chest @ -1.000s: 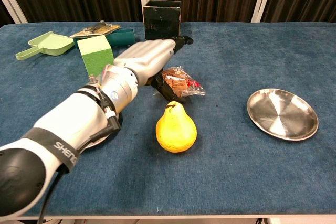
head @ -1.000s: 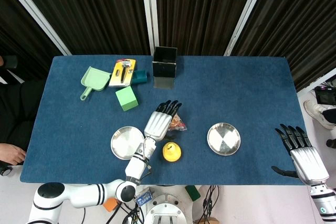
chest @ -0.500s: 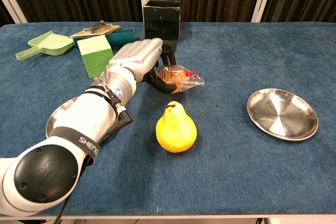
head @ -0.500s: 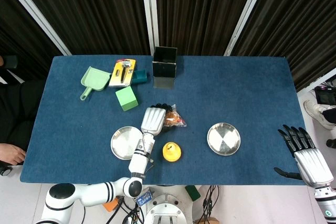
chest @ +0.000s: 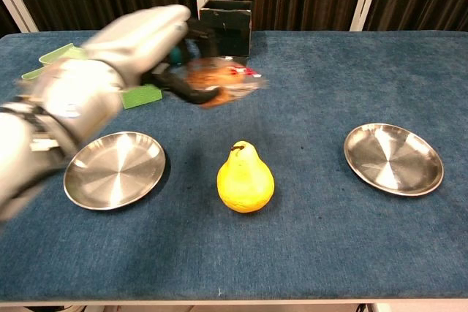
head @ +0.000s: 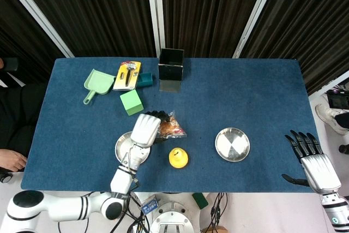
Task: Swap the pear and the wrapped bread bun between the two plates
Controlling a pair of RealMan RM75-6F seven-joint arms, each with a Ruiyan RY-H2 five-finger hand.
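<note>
The wrapped bread bun is off the table, gripped by the left hand above and beyond the pear, which stands on the cloth between the left plate and the right plate, both bare. This looks like the carry step; next the bun must come down onto a plate. Well right of the pear, the right hand hovers spread and holds nothing.

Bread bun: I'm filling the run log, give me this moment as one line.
left hand: holds bread bun, lifted | pear: on table between plates | right hand: open, table edge | both plates: empty
</note>
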